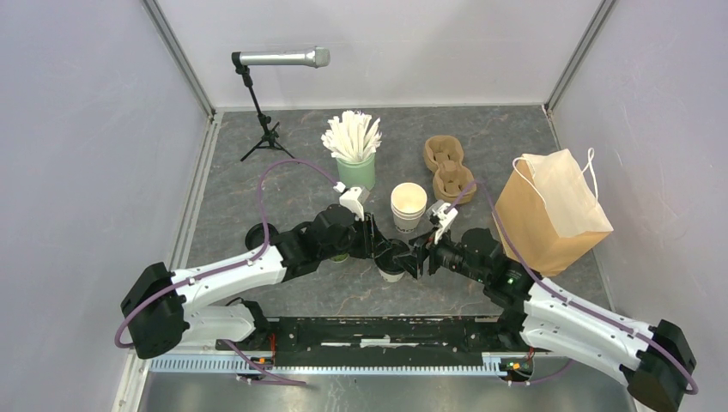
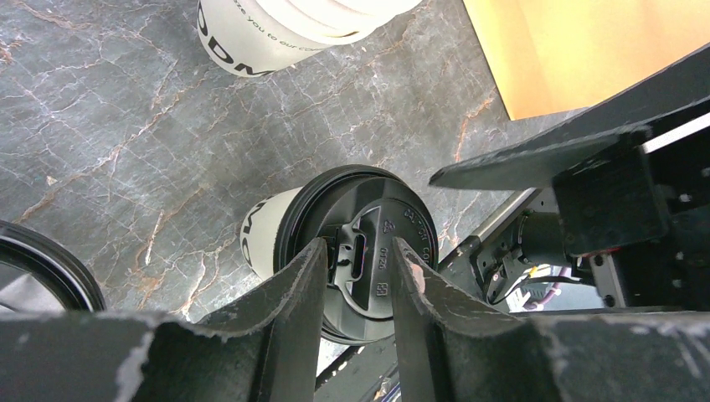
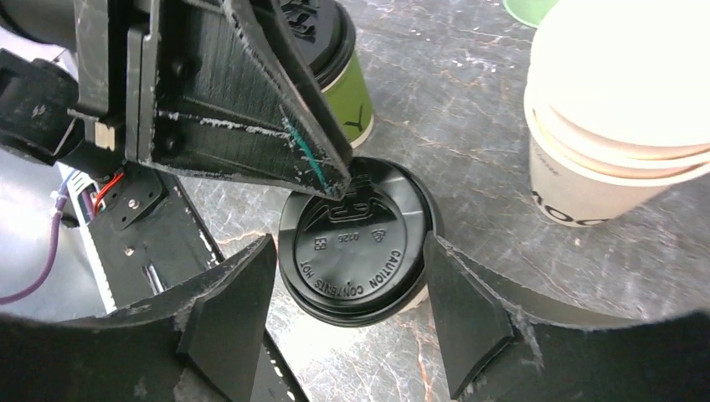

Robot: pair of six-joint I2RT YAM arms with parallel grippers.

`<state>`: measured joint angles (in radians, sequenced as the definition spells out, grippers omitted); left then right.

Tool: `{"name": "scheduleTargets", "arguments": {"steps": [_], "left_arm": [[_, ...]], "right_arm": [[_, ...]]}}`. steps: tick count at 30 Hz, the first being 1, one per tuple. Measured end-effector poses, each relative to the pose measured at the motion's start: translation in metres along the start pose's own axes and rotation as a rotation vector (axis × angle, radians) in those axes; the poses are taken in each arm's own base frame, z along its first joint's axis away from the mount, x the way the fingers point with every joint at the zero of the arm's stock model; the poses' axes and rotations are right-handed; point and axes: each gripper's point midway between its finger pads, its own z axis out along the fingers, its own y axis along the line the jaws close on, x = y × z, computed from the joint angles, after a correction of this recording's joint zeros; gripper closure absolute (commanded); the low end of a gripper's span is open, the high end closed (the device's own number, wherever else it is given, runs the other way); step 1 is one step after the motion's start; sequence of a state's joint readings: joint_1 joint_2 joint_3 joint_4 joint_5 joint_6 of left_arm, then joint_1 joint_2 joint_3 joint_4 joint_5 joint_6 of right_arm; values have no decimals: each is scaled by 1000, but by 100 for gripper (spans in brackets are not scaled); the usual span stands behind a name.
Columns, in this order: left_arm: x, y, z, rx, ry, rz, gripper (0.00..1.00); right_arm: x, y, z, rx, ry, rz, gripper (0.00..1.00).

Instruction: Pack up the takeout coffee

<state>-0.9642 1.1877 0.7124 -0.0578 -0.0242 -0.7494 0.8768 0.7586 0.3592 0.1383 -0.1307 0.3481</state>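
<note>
A white takeout coffee cup (image 2: 262, 236) with dark print and a black lid (image 3: 368, 276) stands on the table near the front, between both arms (image 1: 391, 273). My left gripper (image 2: 360, 244) comes down over it from above, mostly closed. Its fingertips (image 3: 333, 177) rest on the lid's top, one on each side of the sip hole. My right gripper (image 3: 347, 243) is open around the same lid, with a small gap on each side. An olive-green takeout cup (image 3: 350, 94) with a black lid stands just to the left, mostly hidden by the left arm in the top view.
A stack of lidless cream cups (image 1: 409, 206) stands just behind the grippers. Further back are a mint-green cup of white sticks (image 1: 354, 154) and a brown pulp cup carrier (image 1: 448, 167). A tan paper bag (image 1: 554, 210) stands at the right. A microphone stand (image 1: 264, 103) is at the far left.
</note>
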Motion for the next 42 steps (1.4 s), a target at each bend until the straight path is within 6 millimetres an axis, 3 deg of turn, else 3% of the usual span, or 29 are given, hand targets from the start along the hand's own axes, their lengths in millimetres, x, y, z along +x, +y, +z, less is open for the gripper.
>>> {"name": "scheduleTargets", "arguments": {"steps": [3, 7, 13, 22, 33, 42], "left_arm": [[0, 0, 0, 1, -1, 0, 58], [0, 0, -1, 0, -1, 0, 58], [0, 0, -2, -1, 1, 0, 58], [0, 0, -1, 3, -1, 0, 58], [1, 0, -1, 12, -6, -1, 58], [2, -1, -1, 18, -5, -1, 59]], "right_arm": [[-10, -4, -6, 53, 6, 36, 14], [-10, -15, -18, 147, 2, 122, 13], [-6, -24, -26, 223, -25, 256, 17], [33, -24, -11, 208, 77, 340, 19], [37, -15, -3, 149, 57, 399, 24], [43, -11, -4, 94, 10, 426, 37]]}}
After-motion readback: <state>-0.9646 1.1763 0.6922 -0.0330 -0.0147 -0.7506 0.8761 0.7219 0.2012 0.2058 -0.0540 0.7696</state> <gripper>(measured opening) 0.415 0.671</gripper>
